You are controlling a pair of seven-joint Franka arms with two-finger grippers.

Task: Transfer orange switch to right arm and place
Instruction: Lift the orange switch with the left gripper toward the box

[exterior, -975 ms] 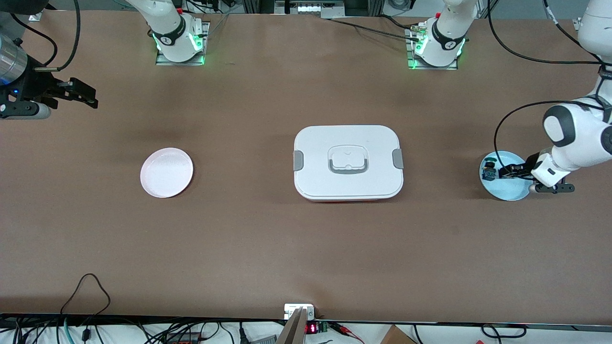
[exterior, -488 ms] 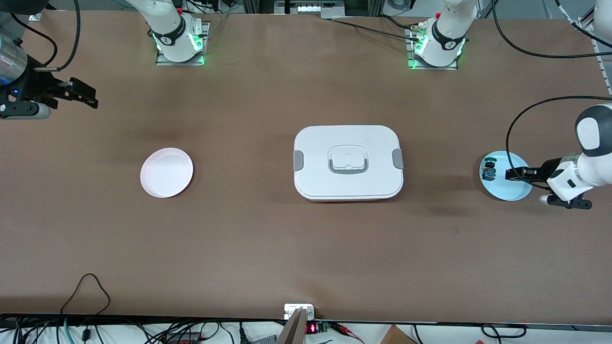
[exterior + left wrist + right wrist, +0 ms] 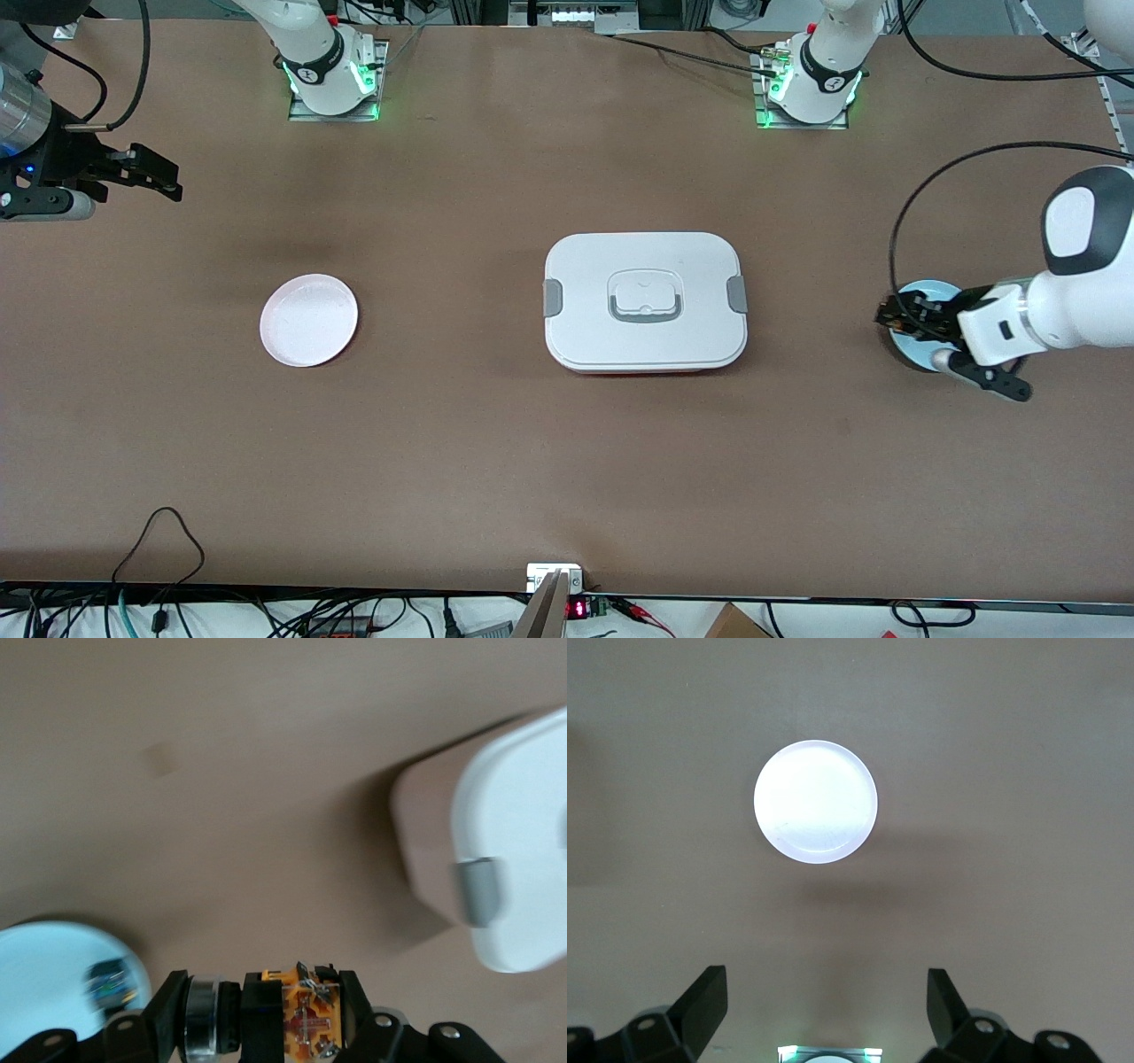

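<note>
So the left gripper (image 3: 266, 1028) is gripping the orange switch (image 3: 306, 1019), holding it in the air over the edge of the light blue plate (image 3: 921, 292) at the left arm's end of the table. In the left wrist view the switch sits sideways between the fingers, orange body at one end and a silver ring at the other.

What worries me: it's held with the fingers wide apart, so a quick swing toward the handover could let it twist or pop out. If it rolls in the grip, the right gripper won't get a clean face to grab. The small blue-and-green switch part (image 3: 108, 985) lies on the blue plate right under the gripper, so a low pass might clip it.

Pose-wise, the left arm is raised well above the table, wrist pointing mostly down. The right gripper (image 3: 824, 1010) waits with fingers spread wide, hovering above the white plate (image 3: 816, 802), well apart from the left one. Long trip to meet up.
</note>
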